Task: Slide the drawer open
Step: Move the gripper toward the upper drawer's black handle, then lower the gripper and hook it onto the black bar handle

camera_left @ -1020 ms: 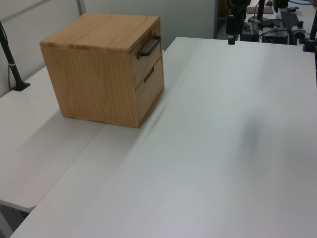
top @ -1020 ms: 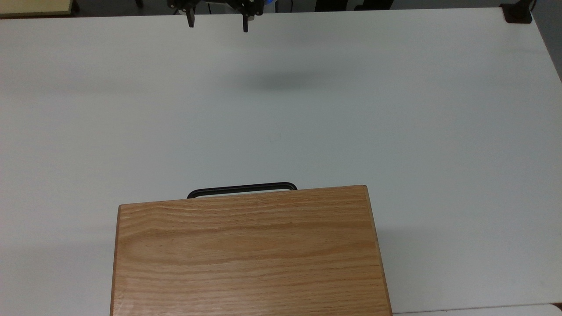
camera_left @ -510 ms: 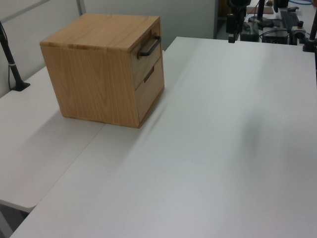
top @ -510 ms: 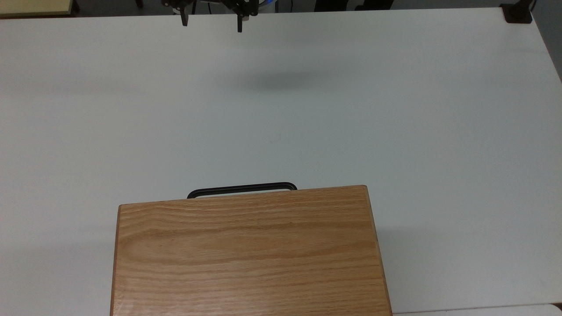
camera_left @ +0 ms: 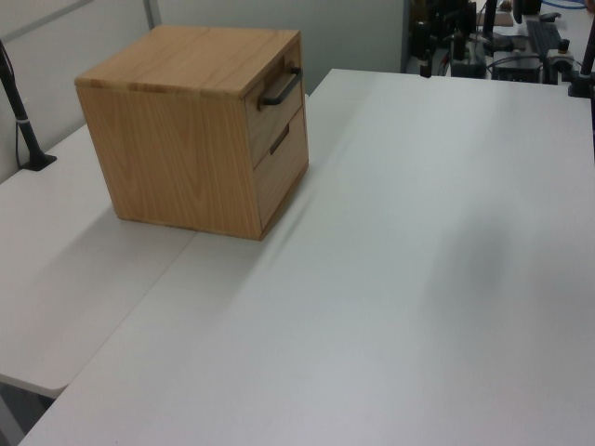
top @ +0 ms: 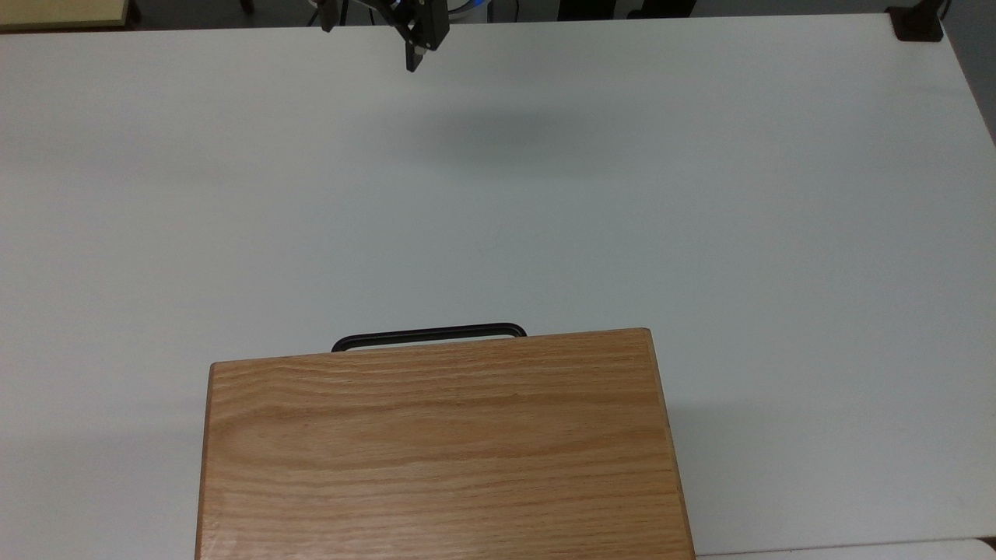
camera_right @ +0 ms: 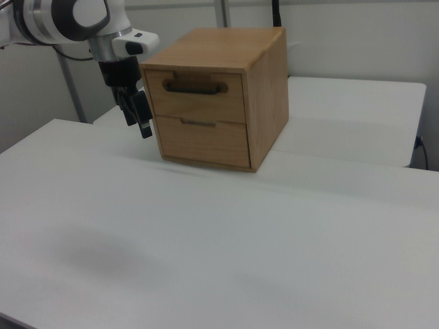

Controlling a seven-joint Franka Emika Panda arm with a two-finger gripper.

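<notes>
The drawer (camera_right: 195, 99) is the upper of two in a light oak cabinet (top: 440, 443), and its front sits flush with the cabinet face. Its long black bar handle (top: 428, 335) juts past the cabinet's top edge in the top view and shows at the cabinet's right face in the left view (camera_left: 281, 86). My gripper (top: 372, 35) hangs open above the table's far edge in the top view, far from the handle. In the right view the gripper (camera_right: 137, 116) sits left of the cabinet at drawer height, holding nothing.
A second drawer (camera_right: 202, 142) with a cut-out notch instead of a handle lies below the first. The cabinet stands on a white table (top: 622, 194) with wide bare surface between it and the gripper. A black clamp (top: 917, 23) sits at the top view's upper right corner.
The gripper has turned at the wrist, so its fingers now stand slanted in the top view, and it has edged slightly toward the cabinet. The drawer has not moved.
</notes>
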